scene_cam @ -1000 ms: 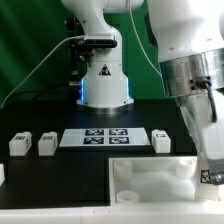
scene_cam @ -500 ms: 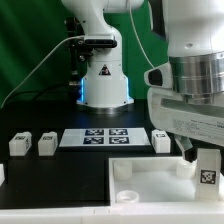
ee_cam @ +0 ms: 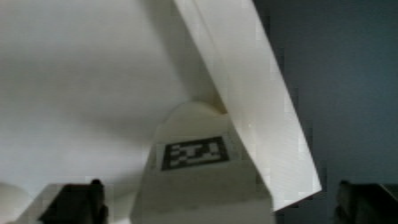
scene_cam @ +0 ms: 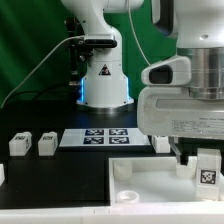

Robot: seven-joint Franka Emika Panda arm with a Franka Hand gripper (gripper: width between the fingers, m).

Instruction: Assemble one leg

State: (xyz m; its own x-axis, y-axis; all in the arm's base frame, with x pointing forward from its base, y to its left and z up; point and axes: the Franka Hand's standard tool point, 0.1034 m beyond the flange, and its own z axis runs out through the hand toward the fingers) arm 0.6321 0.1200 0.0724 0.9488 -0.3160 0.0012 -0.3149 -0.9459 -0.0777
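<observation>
The robot arm point(scene_cam: 95, 30) is showing glossy white rounded shells with silver metal rings between them. Its base point(scene_cam: 104, 82) is wearing a triangular warning sticker on the front and is glowing blue along its left and right sides. A thin cable point(scene_cam: 40, 65) is trailing away from the base. The gripper point(scene_cam: 197, 158) is showing a bulky white-and-grey housing with dark fingers point(ee_cam: 73, 204).
</observation>
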